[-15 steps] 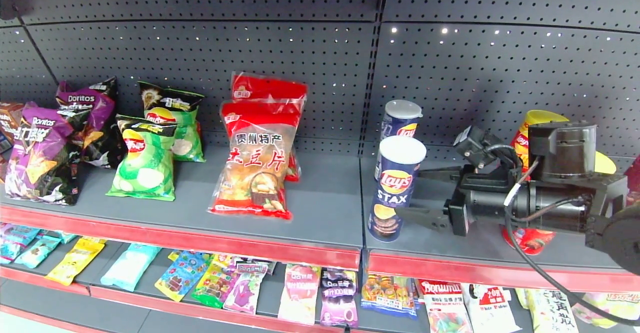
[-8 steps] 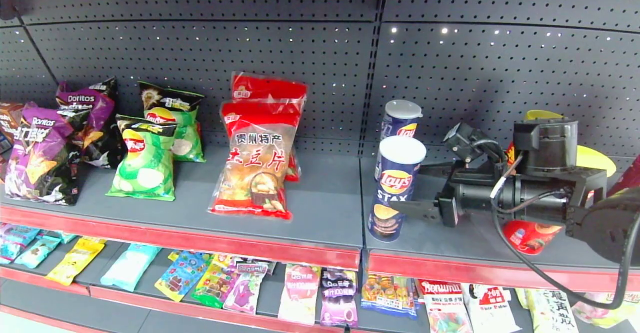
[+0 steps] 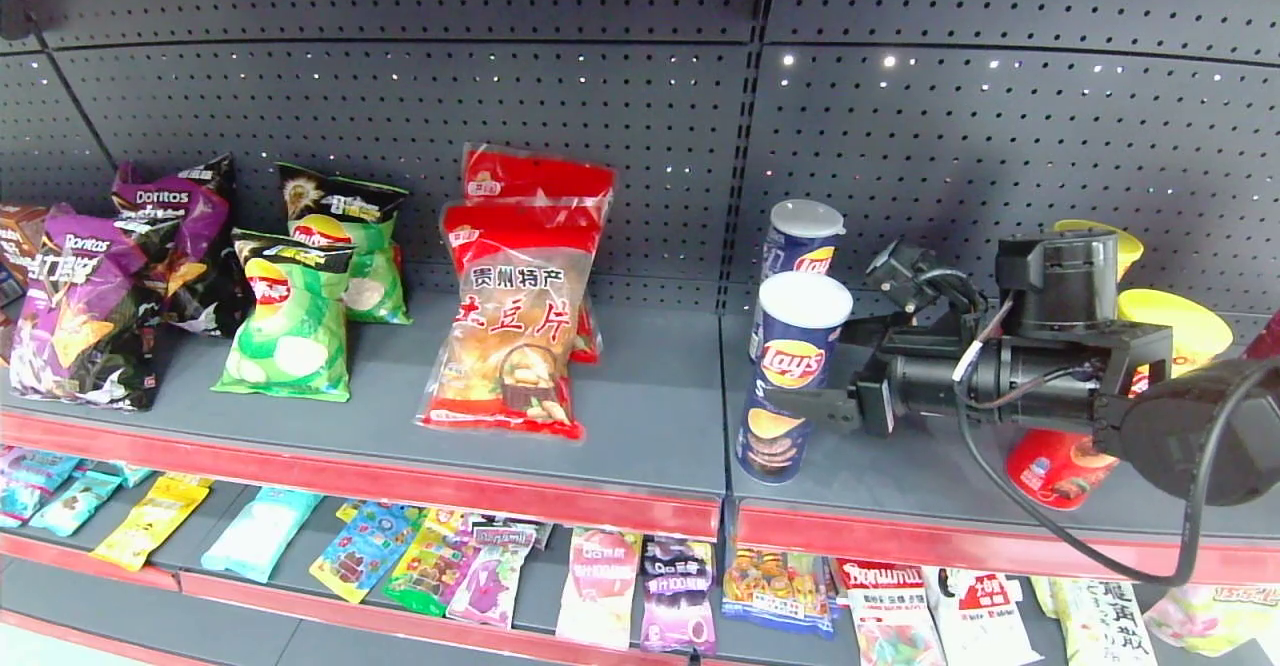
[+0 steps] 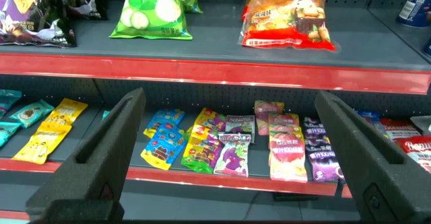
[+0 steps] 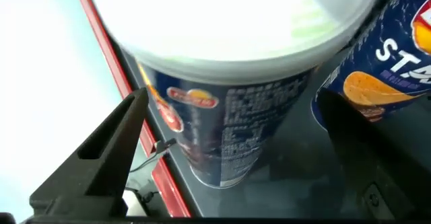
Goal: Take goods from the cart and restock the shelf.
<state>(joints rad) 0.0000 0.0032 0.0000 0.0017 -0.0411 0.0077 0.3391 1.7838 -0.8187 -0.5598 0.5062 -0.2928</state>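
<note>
A blue chip can with a white lid (image 3: 797, 318) stands upright near the front of the upper shelf (image 3: 650, 416), with a second blue can (image 3: 802, 236) right behind it. My right gripper (image 3: 805, 374) is open and lies level on its side. One finger passes in front of the front can, the other behind it. In the right wrist view that can (image 5: 236, 116) sits between the two fingers of the right gripper (image 5: 229, 120), and the second can (image 5: 390, 69) is beside it. My left gripper (image 4: 229, 163) is open and empty, facing the lower shelf (image 4: 222, 177).
Red tubs with yellow lids (image 3: 1060, 466) stand behind my right arm. Red snack bags (image 3: 515, 336), green chip bags (image 3: 295, 321) and purple chip bags (image 3: 85, 306) line the upper shelf. Small packets (image 4: 232, 150) cover the lower shelf. Bare shelf lies between the red bags and the cans.
My right arm has moved left along the shelf, so its fingers now reach further around the front can. The cans have not moved.
</note>
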